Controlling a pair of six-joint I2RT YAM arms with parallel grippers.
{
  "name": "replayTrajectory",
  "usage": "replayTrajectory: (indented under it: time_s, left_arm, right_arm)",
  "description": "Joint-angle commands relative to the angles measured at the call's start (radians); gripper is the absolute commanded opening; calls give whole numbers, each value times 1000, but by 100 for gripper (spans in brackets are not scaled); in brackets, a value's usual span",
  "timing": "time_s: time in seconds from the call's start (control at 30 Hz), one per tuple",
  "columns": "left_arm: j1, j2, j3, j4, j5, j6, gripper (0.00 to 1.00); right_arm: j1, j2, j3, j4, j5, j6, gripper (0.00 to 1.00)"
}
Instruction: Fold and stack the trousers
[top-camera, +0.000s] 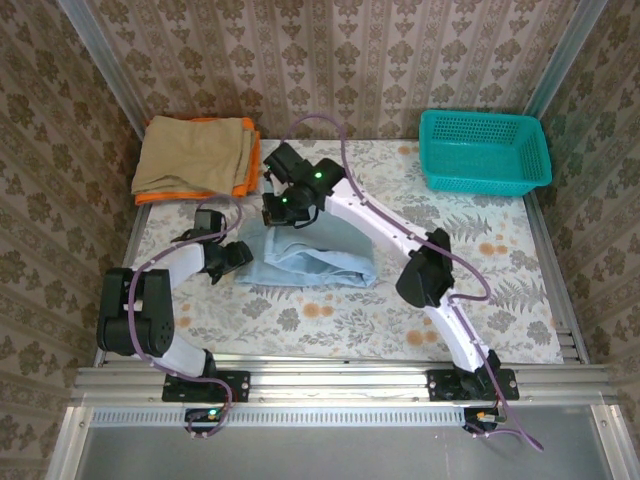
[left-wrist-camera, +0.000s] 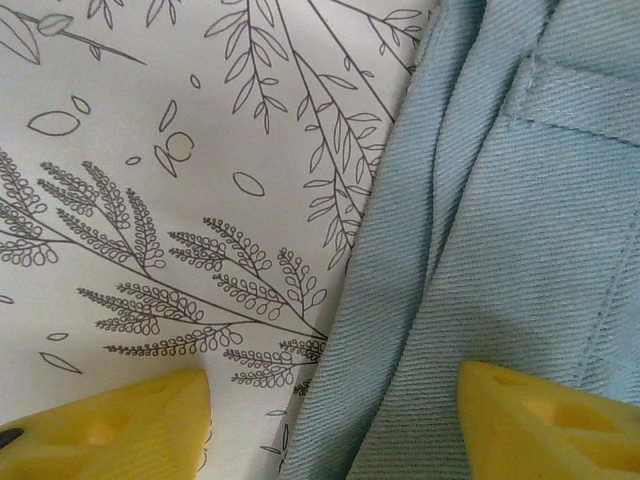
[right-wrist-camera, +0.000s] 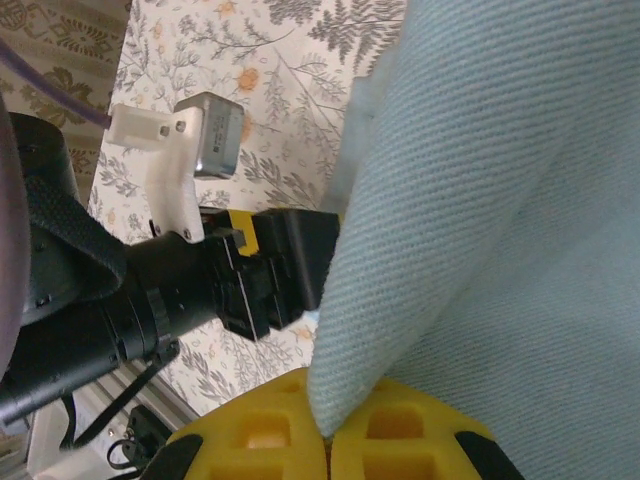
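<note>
Tan cloth (top-camera: 195, 150) is lying on orange cloth (top-camera: 160, 197), back left. Left claw (left-wrist-camera: 335, 405) is hanging low with fingers apart, straddling the edge of the trousers (left-wrist-camera: 500, 250): one finger over bare table (left-wrist-camera: 150, 150), the other over cloth. The pale blue trousers are lying bunched mid-table. Right claw (right-wrist-camera: 325, 435) is pinching a trouser fold, fingers clamped on it. Teal basket (top-camera: 483, 150) is sitting back right.

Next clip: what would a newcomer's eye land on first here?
The pale light-blue soft-cloth trousers lie folded at the middle of the table, and the right gripper is shut on a fold of them at their far edge. The left gripper stands open astride their left edge. A teal plastic mesh basket sits in the far right corner, a tan-beige folded cloth atop an orange folded cloth in the far left.
</note>
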Motion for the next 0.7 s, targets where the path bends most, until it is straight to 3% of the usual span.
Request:
replayTrajectory:
  time_s: [0.0, 0.37, 0.47, 0.53, 0.67]
  left_arm:
    - [-2, 23, -32, 46, 90, -19, 66]
    - [20, -6, -46, 48, 108, -28, 65]
    - [44, -39, -60, 46, 113, -48, 66]
    - [74, -96, -69, 17, 100, -60, 68]
    - [154, -250, -77, -81, 43, -69, 75]
  right_arm:
    - [28, 63, 93, -5, -61, 28, 0]
    - [62, 183, 104, 111, -137, 103, 0]
    - [60, 203, 80, 220, -194, 144, 15]
    - [48, 216, 66, 285, -241, 192, 39]
    - [32, 186, 51, 328, -281, 224, 54]
